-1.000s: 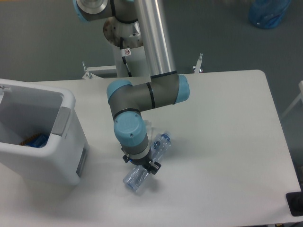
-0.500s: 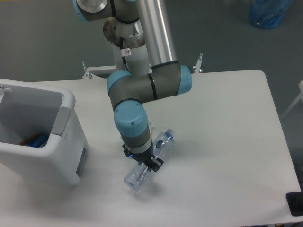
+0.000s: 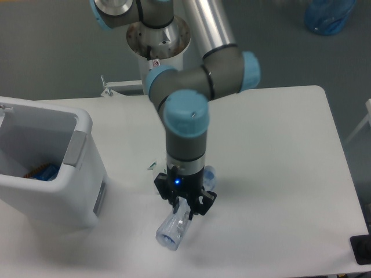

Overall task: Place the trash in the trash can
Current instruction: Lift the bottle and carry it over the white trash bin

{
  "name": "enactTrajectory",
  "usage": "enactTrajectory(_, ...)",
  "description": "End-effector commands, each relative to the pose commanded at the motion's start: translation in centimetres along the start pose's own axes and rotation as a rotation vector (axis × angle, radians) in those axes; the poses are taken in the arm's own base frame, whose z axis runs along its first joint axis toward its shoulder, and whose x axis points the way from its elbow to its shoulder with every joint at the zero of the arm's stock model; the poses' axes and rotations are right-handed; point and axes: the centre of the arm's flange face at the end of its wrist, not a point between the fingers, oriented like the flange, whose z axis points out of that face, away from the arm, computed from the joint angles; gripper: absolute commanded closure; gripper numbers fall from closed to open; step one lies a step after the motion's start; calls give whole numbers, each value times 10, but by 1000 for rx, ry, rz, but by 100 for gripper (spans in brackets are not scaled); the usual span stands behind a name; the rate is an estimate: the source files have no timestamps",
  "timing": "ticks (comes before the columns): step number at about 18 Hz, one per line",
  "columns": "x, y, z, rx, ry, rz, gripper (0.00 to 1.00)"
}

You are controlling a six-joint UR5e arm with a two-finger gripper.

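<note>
Fixed camera, the only view. The arm has swung its wrist round within the last second: where the forearm lay low and off to the left with the wrist tipped over the bottle, the wrist now stands more upright and nearer the lens, and the gripper [image 3: 184, 209] points down at the bench [image 3: 278, 174]. The crushed bottle [image 3: 174, 231] has turned with it. Its lower end has moved slightly right and forward, and its cap end now shows only as a bluish edge behind the wrist.

The gripper's fingers straddle the bottle's middle and appear pressed onto it, so I judge it to be pinching the bottle, though the wrist hides the contact itself and I cannot be certain the hold is firm. The bottle looks tilted, its near end well clear of the bench.

A small pale scrap [image 3: 152, 165], possibly the crumpled wrapper, lies on the bench just left of the arm, untouched.

The trash can [image 3: 81, 168] stands at the left edge of the bench, well apart from the bottle, with something blue already inside. By my reading the grasp is made and the lift is well under way; the carry to the can and the release are not yet done.
</note>
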Motion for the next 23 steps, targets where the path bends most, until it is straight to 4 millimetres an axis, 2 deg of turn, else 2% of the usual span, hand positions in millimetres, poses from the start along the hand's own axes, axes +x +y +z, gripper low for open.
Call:
enactTrajectory(3,6,-34,-37,150,93,-40,70)
enactTrajectory(5,14,-49,-53,215,147,-40,70)
enactTrajectory(7,31,-57,-78,275,200,-23,70)
enactTrajectory(11,58,-67,-100,347,296,4,70)
enactTrajectory(14,84,-75,-100,383,392,30,70)
enactTrajectory(17,120,-82,-101,384,434,67,69)
enactTrajectory(20,152,-79,-104,376,463,91,68)
enactTrajectory(23,186,-66,-113,373,484,118,66)
